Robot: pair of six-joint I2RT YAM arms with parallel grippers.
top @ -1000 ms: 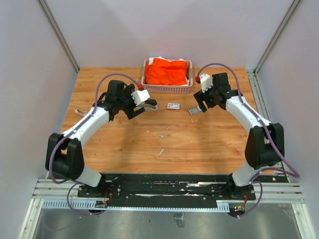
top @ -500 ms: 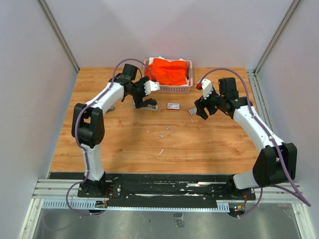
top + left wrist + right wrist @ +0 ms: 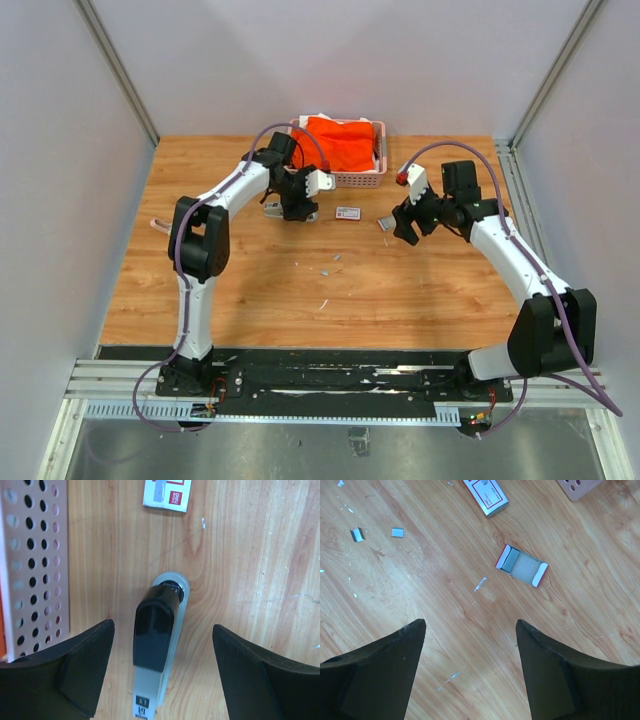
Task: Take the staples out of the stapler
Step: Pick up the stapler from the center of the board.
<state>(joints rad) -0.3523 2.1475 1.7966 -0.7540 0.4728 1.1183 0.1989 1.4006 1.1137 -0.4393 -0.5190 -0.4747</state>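
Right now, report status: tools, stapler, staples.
Left tool open, stapler between its fingers, untouched. Right tool open, empty. Staples scattered on table. Nothing blocking the stapler.

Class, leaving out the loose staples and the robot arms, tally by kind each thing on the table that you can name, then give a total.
Stapler: 1
White box with red label: 1
Open tray with red ends: 1
Pink basket: 1
Orange cloth: 1
Total: 5
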